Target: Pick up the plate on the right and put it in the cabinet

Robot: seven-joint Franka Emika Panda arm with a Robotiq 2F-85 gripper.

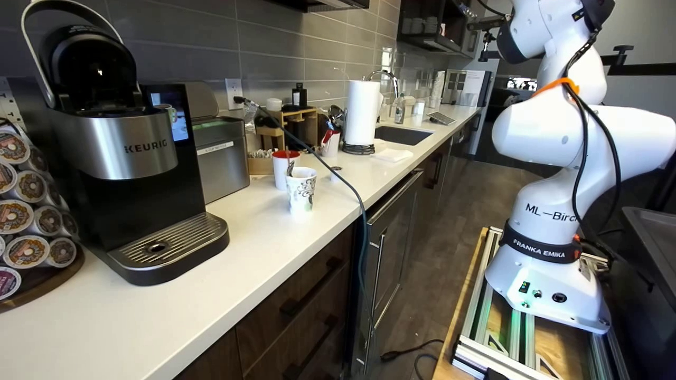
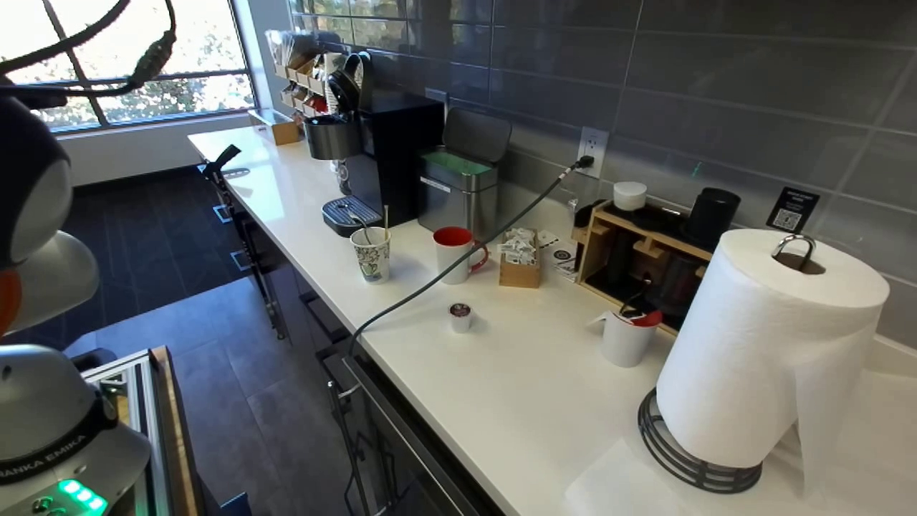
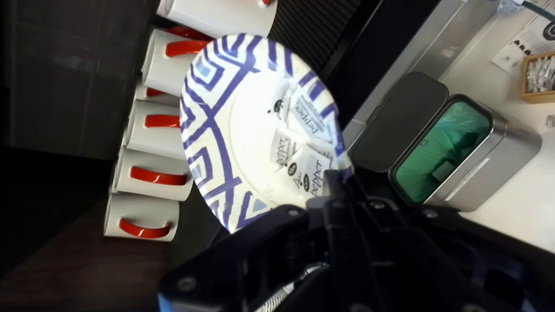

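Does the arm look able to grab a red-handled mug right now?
Probably not: the gripper looks clamped on the plate, which also partly covers the red-handled mugs in the wrist view.

in the wrist view we find packets (image 3: 303, 167) lying on the plate (image 3: 212, 112), its edge in the claw (image 3: 340, 186), mugs (image 3: 156, 130) to its left and the bin (image 3: 488, 173) to its right. on the worktop (image 2: 458, 387), in an exterior view, we see the bin just right of the coffee machine (image 2: 401, 154), and another mug (image 2: 451, 258) between the paper cup (image 2: 371, 258) and the sachet box (image 2: 519, 276).
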